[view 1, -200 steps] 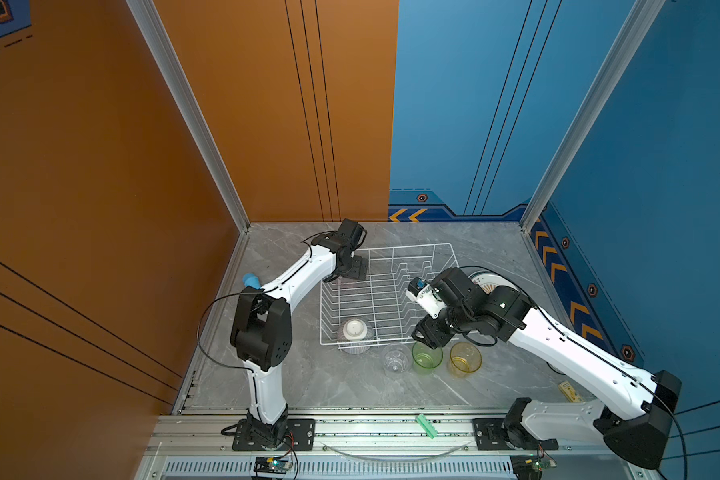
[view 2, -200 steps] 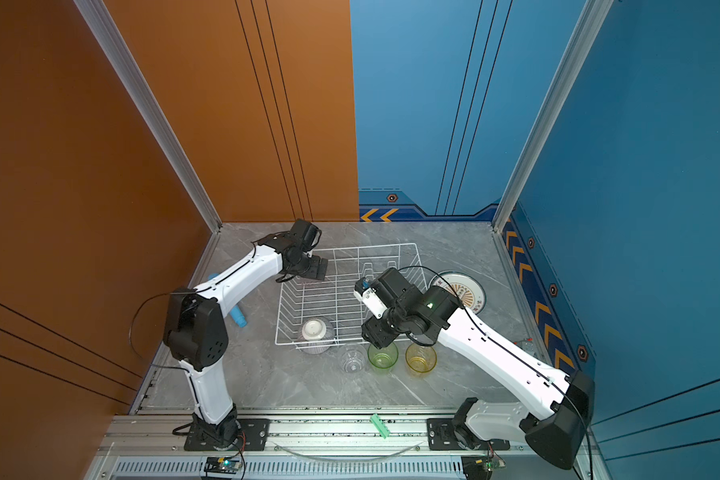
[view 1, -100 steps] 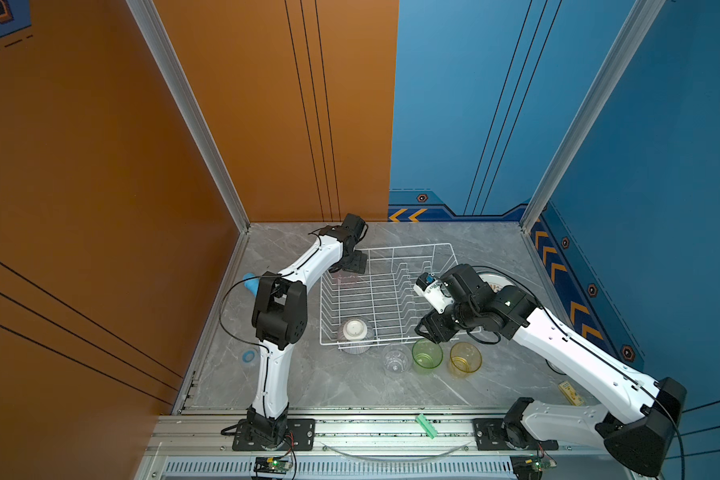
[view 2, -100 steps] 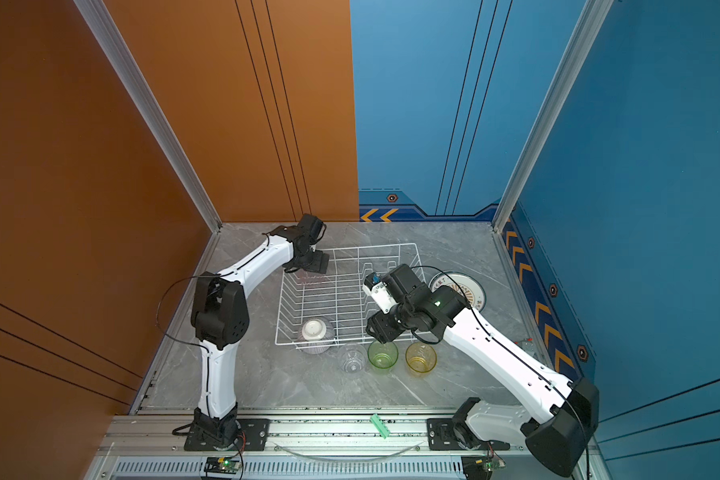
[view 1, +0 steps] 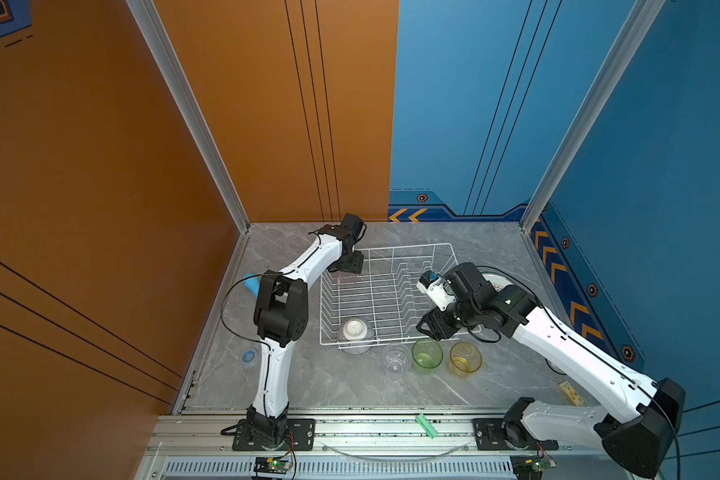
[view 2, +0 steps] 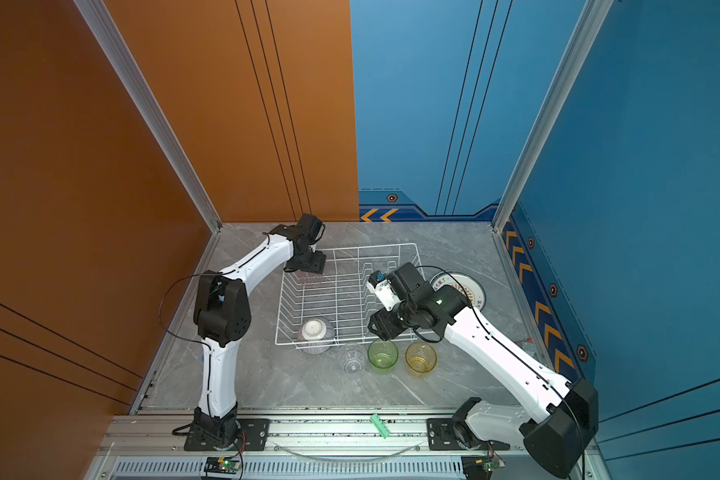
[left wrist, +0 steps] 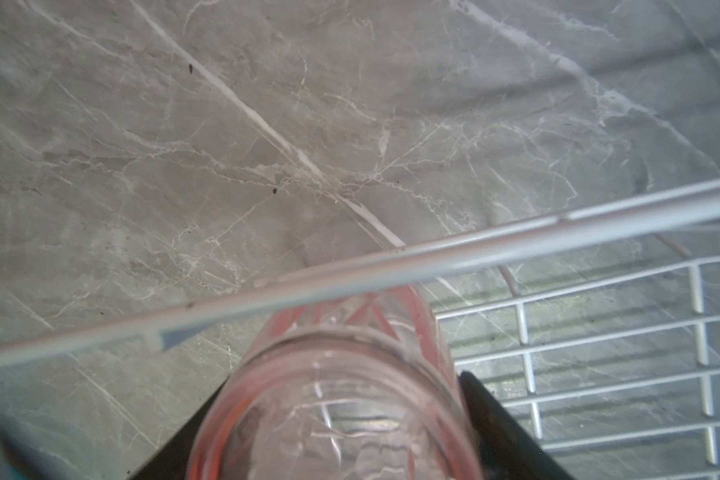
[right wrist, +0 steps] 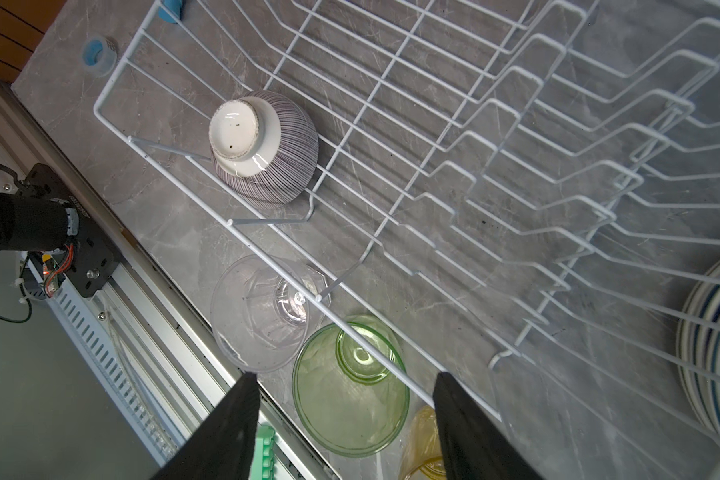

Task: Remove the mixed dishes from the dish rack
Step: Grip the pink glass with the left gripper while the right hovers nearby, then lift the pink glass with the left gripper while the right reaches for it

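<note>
The white wire dish rack point(view 1: 404, 246) point(view 2: 371, 247) point(right wrist: 391, 174) sits mid-table. An upside-down striped bowl point(view 1: 355, 330) point(view 2: 316, 331) point(right wrist: 262, 149) rests in its near left corner. At the far left corner my left gripper point(view 1: 347, 270) point(view 2: 308, 268) point(left wrist: 337, 436) is shut on the pink tumbler point(left wrist: 350, 374), its fingers pressed to both sides. My right gripper point(view 1: 428, 327) point(view 2: 381, 328) point(right wrist: 344, 376) hangs open and empty over the rack's front edge. Below it on the table are the clear point(view 1: 395, 359) point(right wrist: 262, 311), green point(view 1: 427, 354) point(right wrist: 350, 386) and yellow point(view 1: 465, 359) point(right wrist: 422, 449) tumblers. Stacked plates point(view 2: 468, 291) point(right wrist: 715, 345) lie to the right of the rack.
A light-blue cylinder point(view 1: 251, 284) and a blue tape ring point(view 1: 249, 355) point(right wrist: 96, 52) lie left of the rack near the orange wall. A green clip point(view 1: 427, 426) point(right wrist: 265, 453) sits on the front rail. A small yellow item point(view 1: 570, 392) lies at the right.
My left gripper has narrowed onto the pink tumbler and its elbow has swung. The right gripper has shifted slightly along the rack's front edge, still open.
</note>
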You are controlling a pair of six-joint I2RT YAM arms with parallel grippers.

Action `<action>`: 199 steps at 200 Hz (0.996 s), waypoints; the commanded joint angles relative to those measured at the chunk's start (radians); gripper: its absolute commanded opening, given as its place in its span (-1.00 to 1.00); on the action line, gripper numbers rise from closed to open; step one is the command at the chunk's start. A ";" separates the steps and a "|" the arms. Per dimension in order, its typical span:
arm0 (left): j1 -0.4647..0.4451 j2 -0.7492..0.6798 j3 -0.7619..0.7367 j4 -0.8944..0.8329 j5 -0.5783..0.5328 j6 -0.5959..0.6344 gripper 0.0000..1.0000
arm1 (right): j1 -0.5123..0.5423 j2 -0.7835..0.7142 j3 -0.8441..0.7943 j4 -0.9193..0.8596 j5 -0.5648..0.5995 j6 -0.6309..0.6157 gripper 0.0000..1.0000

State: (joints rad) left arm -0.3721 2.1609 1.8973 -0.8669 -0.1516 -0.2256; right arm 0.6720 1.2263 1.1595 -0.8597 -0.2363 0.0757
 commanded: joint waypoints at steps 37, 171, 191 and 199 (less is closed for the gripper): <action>0.013 0.000 -0.008 -0.020 0.081 0.013 0.27 | -0.020 -0.025 -0.034 0.051 -0.050 0.026 0.31; 0.019 -0.249 -0.023 0.008 0.509 0.015 0.22 | -0.210 -0.036 -0.318 0.809 -0.604 0.455 0.27; 0.016 -0.301 -0.050 0.039 0.590 0.005 0.21 | -0.242 -0.030 -0.376 0.989 -0.646 0.562 0.27; 0.016 -0.324 -0.067 0.059 0.623 -0.002 0.22 | -0.255 -0.027 -0.399 1.066 -0.656 0.604 0.27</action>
State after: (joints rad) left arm -0.3599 1.9129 1.8690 -0.8520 0.3099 -0.2249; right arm 0.4515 1.1965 0.8196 -0.0982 -0.7990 0.5045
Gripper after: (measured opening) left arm 0.760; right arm 0.637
